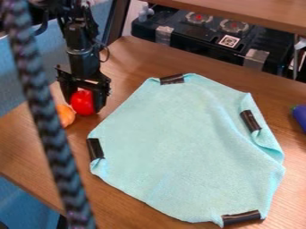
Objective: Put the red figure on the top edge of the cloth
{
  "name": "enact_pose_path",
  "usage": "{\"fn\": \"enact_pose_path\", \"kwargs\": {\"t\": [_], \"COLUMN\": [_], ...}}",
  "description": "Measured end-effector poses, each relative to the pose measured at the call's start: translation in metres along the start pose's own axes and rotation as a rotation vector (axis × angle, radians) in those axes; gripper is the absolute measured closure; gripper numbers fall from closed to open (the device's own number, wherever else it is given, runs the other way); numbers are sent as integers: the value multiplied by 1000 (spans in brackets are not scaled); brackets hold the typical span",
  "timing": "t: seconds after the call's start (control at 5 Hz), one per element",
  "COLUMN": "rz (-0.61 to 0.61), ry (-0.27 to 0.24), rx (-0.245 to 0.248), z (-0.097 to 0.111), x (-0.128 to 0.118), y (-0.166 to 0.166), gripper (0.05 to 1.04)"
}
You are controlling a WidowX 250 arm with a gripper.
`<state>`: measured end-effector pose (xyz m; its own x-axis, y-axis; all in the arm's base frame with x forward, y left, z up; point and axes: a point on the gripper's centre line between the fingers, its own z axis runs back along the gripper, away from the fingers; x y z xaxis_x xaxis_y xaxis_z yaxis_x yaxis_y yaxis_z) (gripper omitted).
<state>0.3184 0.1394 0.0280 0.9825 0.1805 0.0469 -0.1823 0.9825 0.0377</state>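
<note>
Red figure (83,100) at the lower end of the downward-pointing gripper (83,108)

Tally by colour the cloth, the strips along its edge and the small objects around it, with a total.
Pale aqua cloth: 1
Black strips: 4
Red figure: 1
Orange object: 1
Blue-purple object, partly out of view: 1
Total: 8
</note>
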Motion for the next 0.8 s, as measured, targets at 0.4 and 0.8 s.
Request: {"fn": "enact_pose_path", "kwargs": {"t": [0.4, 0.8], "rz": [26, 117], "ry": [-25, 5], "rx": [-80, -46], "z": [31, 21], "x": [18, 58], "y": [-40, -83], "gripper": [175, 175]}}
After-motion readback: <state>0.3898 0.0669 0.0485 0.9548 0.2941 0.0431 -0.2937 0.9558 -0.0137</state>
